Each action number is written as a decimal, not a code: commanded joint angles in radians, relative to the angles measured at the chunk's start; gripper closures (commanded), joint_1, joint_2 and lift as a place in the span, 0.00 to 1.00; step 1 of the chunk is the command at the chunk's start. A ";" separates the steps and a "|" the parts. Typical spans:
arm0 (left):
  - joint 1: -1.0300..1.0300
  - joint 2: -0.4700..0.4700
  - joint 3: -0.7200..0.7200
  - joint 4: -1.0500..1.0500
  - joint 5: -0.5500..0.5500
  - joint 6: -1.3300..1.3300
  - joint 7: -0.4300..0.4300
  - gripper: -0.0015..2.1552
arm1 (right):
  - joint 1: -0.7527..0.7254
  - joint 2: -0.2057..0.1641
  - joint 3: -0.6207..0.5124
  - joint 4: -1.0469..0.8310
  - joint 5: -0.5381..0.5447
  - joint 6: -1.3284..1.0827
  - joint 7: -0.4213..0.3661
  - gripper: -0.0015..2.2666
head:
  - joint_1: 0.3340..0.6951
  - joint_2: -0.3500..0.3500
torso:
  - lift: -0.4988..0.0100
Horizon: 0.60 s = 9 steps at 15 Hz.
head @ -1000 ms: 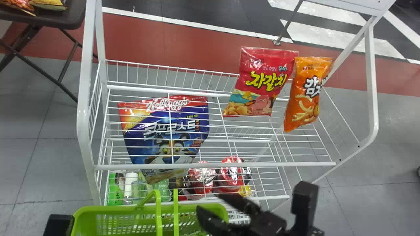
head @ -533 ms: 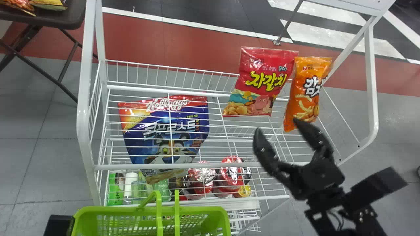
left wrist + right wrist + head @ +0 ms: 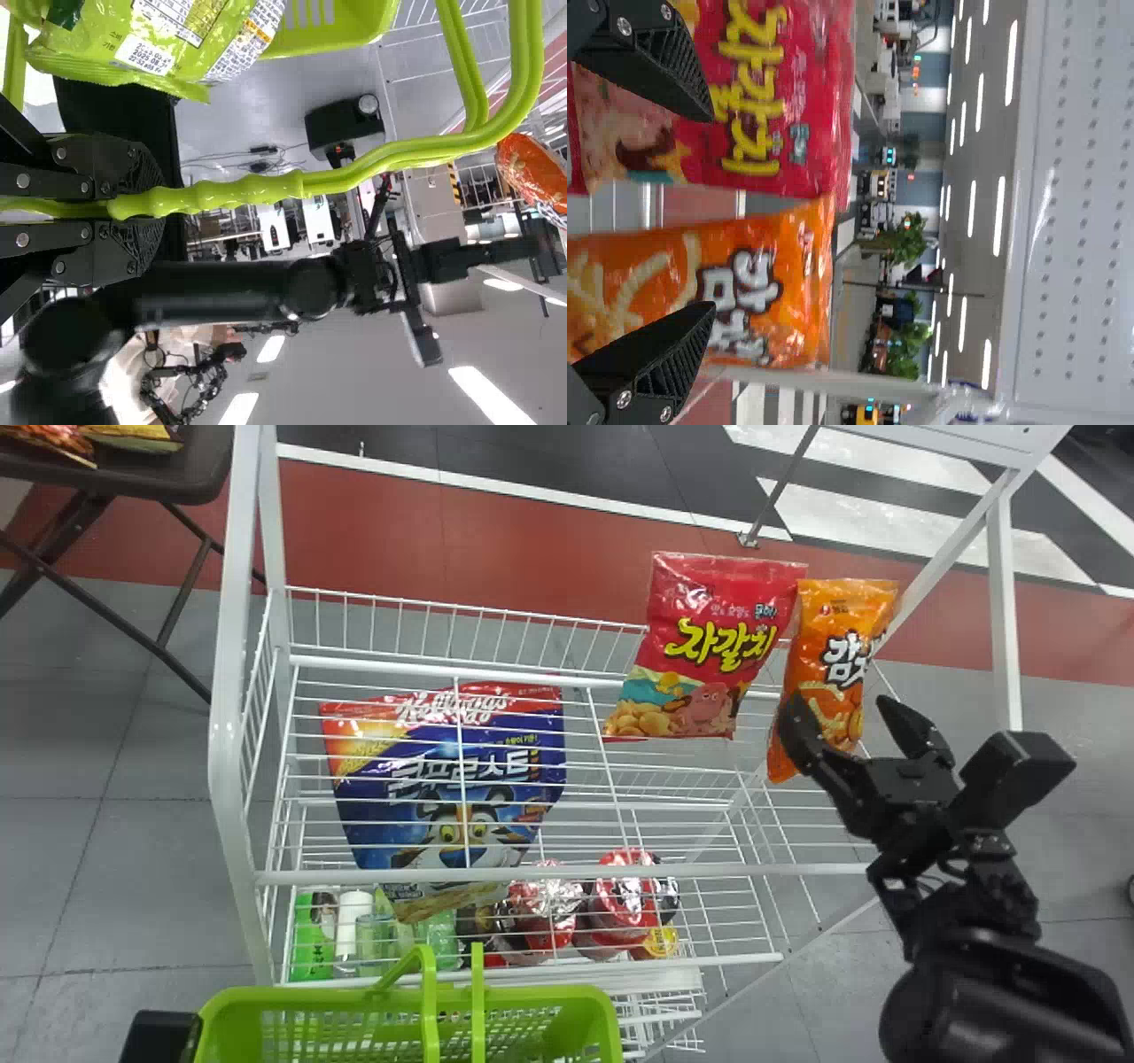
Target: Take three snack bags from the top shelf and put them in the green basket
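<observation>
Left tool [image 3: 152,205] is clamped around the smooth green plastic handle [image 3: 257,189] of the light green plastic basket [image 3: 540,997], so that side's basically on basket duty. Next to that handle, a shiny yellow-green snack bag [image 3: 97,42] looks to be in the basket, so I'd call it one down, two to go. Moving right, both of the others are up on the white wire top shelf [image 3: 576,871]: first the red plastic snack bag [image 3: 709,642], then the slimmer orange plastic snack bag [image 3: 819,638] just beside it. Right tool [image 3: 709,208] is spread wide with nothing gripped, and from the head view its fingers line up on either side of the orange one. Can't tell if they're touching it. Pretty sure that's the next grab.
</observation>
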 commanded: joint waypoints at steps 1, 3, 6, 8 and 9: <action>0.000 0.000 0.002 0.000 -0.001 0.000 0.001 0.82 | -0.099 -0.048 -0.037 0.137 0.019 0.008 0.025 0.02 | 1.00 0.00 | 0.89; -0.002 0.000 0.005 0.001 -0.001 0.000 0.004 0.82 | -0.145 -0.104 -0.035 0.231 -0.001 0.008 0.049 0.02 | 1.00 0.00 | 0.89; -0.006 0.000 0.005 0.001 -0.001 0.003 0.007 0.82 | -0.224 -0.131 -0.032 0.344 0.003 0.008 0.078 0.02 | 1.00 0.00 | 0.89; -0.014 0.002 0.003 0.001 -0.003 0.006 0.010 0.82 | -0.236 -0.144 -0.025 0.361 0.015 0.027 0.084 0.27 | 1.00 0.00 | 0.89; -0.015 0.002 0.005 0.001 -0.003 0.006 0.010 0.82 | -0.233 -0.136 -0.012 0.356 0.012 0.027 0.069 0.82 | 1.00 0.00 | 0.89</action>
